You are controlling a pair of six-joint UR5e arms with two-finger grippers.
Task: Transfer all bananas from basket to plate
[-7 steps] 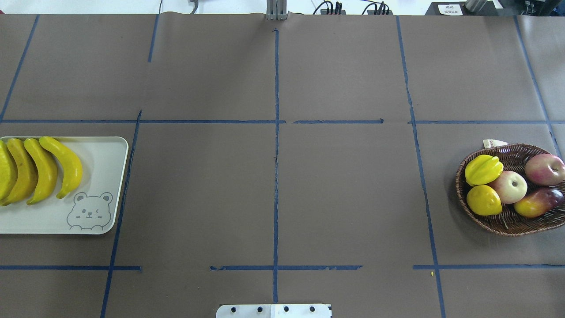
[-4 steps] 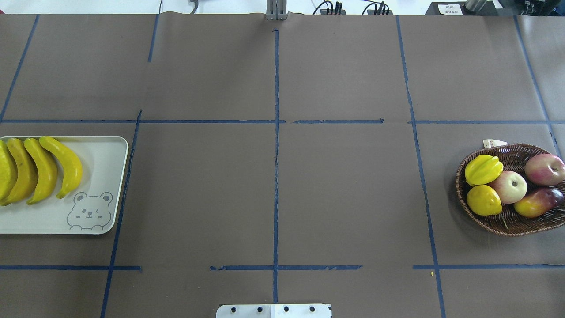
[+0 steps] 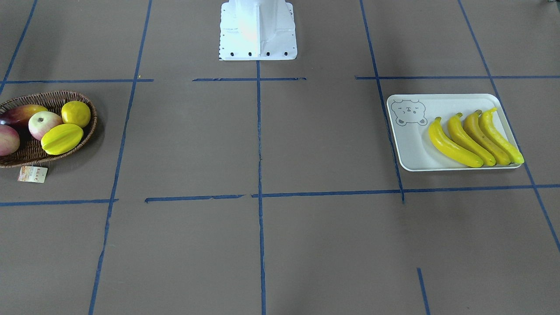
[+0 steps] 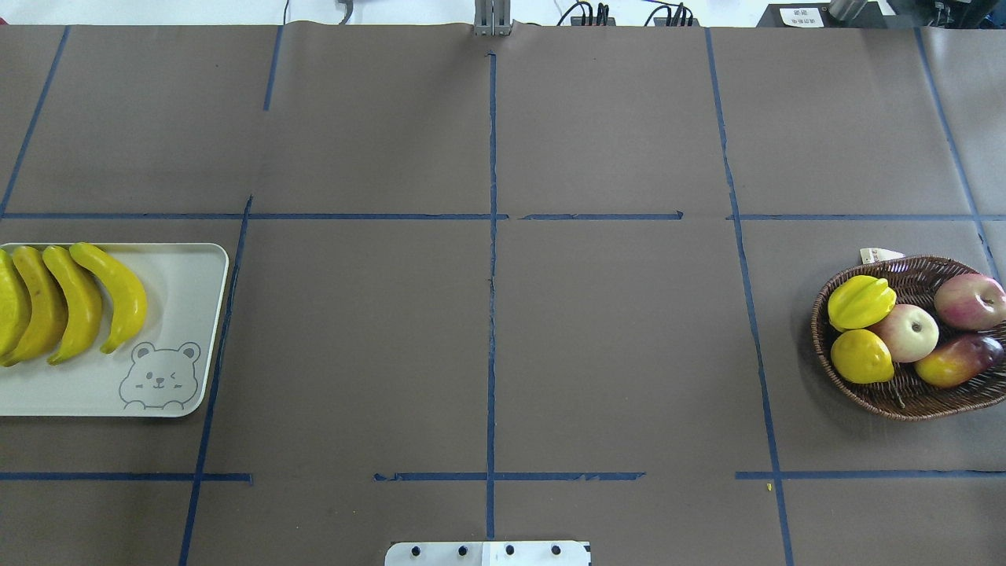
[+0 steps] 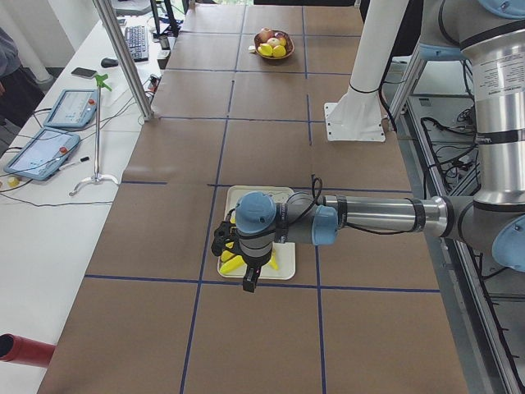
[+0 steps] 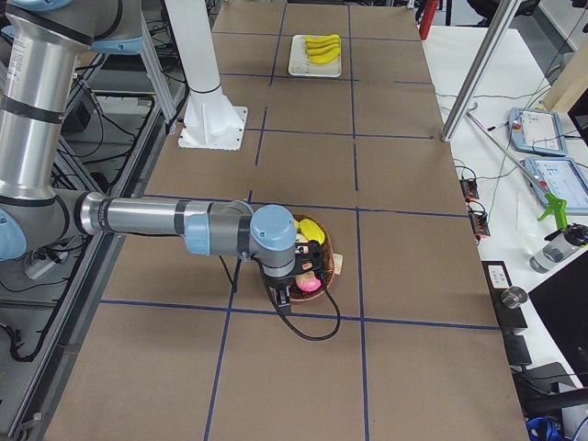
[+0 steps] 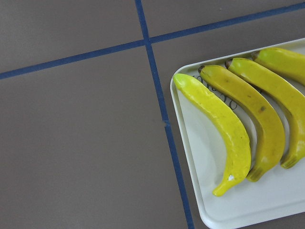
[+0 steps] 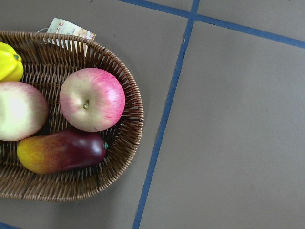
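Seen from the table's left end, the left pincer (image 5: 248, 283) hangs nearest, over the plate (image 4: 177, 299). It shows only from the side, so I cannot tell whether its fingers are apart or together. Its wrist camera shows no banana held.

In the overhead view the plate lies at the table's (image 4: 613, 338) 9 o'clock edge. All four bananas (image 4: 78, 303) lie on it side by side, filling its 9 o'clock half. The bear drawing (image 4: 161, 377) at 5 o'clock is bare.

Well apart, at 3 o'clock, the basket (image 4: 896, 409) holds a starfruit (image 4: 860, 303), a lemon (image 4: 862, 356), two apples (image 4: 908, 332) and a mango (image 4: 959, 360), but no banana. The right pincer (image 6: 292, 287) hangs above it, and again I cannot tell its state.

I judge the moving done, so the step in hand is a check and a clean retreat.

- **Left arm:** it should rise straight up before swinging toward 6 o'clock, so that nothing drags the banana nearest the plate's middle.
- **Right arm:** it should lift clear without dipping in. The starfruit and lemon are yellow and easily mistaken, and the basket rim could catch a finger and tip the fruit.
- **Count:** four is best confirmed from the front view, since the overhead frame cuts off the outermost banana.
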